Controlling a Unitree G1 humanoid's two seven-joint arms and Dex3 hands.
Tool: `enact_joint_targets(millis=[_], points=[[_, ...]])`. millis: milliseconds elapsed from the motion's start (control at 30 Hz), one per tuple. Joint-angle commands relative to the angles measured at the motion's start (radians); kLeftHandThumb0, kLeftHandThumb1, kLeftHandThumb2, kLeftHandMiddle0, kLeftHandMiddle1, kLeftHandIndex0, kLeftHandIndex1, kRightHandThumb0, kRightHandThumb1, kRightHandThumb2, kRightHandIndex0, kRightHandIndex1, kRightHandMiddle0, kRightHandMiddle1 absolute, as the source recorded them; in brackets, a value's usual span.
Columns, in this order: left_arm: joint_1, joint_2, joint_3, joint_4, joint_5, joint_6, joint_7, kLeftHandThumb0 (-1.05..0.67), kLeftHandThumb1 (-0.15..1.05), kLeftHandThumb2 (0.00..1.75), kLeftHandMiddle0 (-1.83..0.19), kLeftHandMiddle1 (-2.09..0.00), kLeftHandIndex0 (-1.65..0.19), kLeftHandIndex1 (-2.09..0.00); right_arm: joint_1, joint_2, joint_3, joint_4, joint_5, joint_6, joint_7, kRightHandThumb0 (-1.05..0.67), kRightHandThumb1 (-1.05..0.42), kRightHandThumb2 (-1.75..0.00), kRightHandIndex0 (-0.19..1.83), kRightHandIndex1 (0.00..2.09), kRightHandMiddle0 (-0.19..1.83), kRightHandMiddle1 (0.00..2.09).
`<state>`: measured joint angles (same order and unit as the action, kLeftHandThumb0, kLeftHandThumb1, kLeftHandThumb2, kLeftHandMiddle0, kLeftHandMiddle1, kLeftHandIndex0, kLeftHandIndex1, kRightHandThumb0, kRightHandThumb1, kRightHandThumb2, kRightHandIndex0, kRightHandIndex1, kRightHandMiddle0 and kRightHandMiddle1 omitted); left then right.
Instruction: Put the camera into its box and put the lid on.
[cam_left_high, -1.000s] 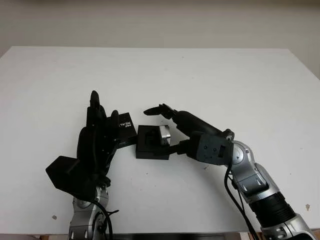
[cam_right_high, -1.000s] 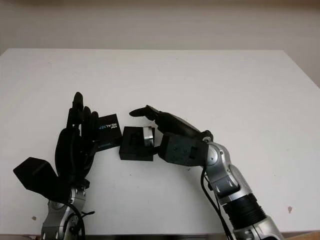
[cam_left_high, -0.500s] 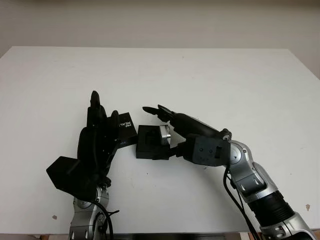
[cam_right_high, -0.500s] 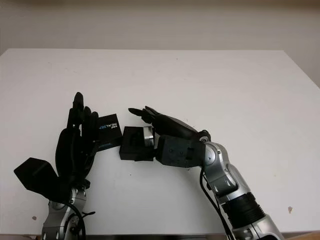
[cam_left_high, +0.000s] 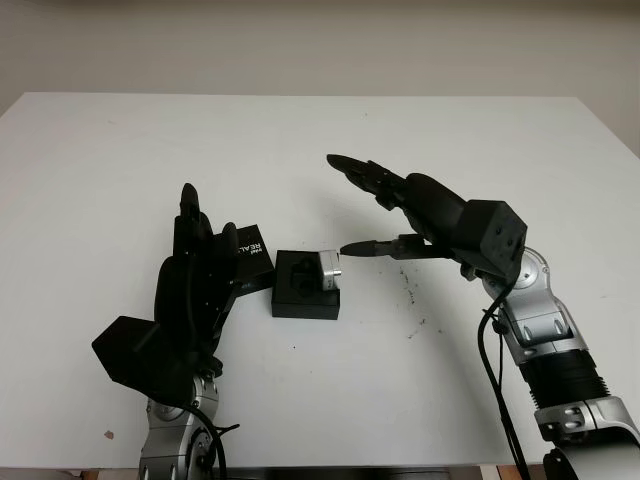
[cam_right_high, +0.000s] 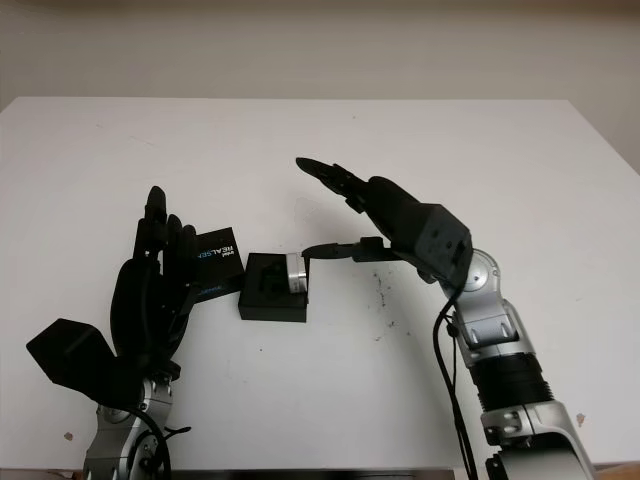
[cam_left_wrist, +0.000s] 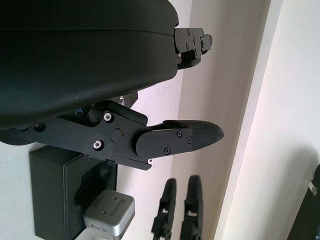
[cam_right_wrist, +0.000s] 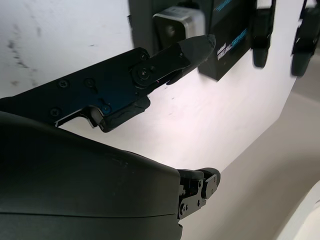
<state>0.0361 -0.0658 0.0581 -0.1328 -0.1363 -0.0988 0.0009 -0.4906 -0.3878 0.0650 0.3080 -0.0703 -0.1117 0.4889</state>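
Camera is seen perched at the box's right edge at mid-frame, so it must next be seated in the box by the empty, open right robot hand or left robot hand.

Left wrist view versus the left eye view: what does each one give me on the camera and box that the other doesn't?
The left wrist view alone shows the print on the camera's silver end face. The left eye view alone shows the lid beside the box, the open left hand next to the lid, and the open right hand raised to the camera's right. Both show the camera perched at the box's edge, beside the open recess.
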Motion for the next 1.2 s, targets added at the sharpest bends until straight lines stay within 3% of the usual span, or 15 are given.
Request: enact_joint_targets(millis=[0,233,500,767,1100,1167], points=[[0.012,-0.002,-0.001,-0.014,0.003,0.006,0.004,-0.52,1.05,0.45,0.06,-0.06,0.1,-0.06,0.023,-0.014,-0.018,-0.007,0.013,0.024,-0.003,-0.68,-0.85,-0.05,0.01,0.09,0.14,0.22],[0.01,0.001,0.002,-0.018,-0.001,0.013,0.002,-0.54,1.05,0.42,0.05,-0.06,0.1,-0.05,0.121,-0.02,-0.07,-0.081,0.117,0.18,0.046,-0.73,-0.88,-0.06,-0.06,0.05,0.17,0.21],[0.005,0.007,0.006,-0.009,-0.01,0.012,-0.008,-0.54,1.05,0.42,0.05,-0.05,0.1,-0.05,0.274,0.068,-0.082,-0.201,0.2,0.299,-0.016,-0.75,-0.9,-0.06,-0.1,0.04,0.22,0.22],[0.0,0.01,0.004,0.003,-0.007,0.005,-0.013,-0.53,1.05,0.44,0.05,-0.06,0.09,-0.06,0.349,0.149,-0.058,-0.229,0.215,0.25,-0.05,-0.7,-0.9,-0.05,-0.13,0.03,0.25,0.26],[-0.011,0.013,0.007,0.017,-0.008,0.002,-0.013,-0.55,1.05,0.43,0.05,-0.05,0.09,-0.06,0.383,0.221,0.002,-0.194,0.131,0.055,-0.132,-0.68,-0.9,-0.06,-0.13,0.05,0.21,0.3],[-0.011,0.012,0.008,0.014,-0.01,0.006,-0.012,-0.55,1.05,0.43,0.04,-0.06,0.09,-0.06,0.38,0.223,0.012,-0.187,0.119,0.028,-0.136,-0.66,-0.9,-0.05,-0.14,0.05,0.11,0.48]])
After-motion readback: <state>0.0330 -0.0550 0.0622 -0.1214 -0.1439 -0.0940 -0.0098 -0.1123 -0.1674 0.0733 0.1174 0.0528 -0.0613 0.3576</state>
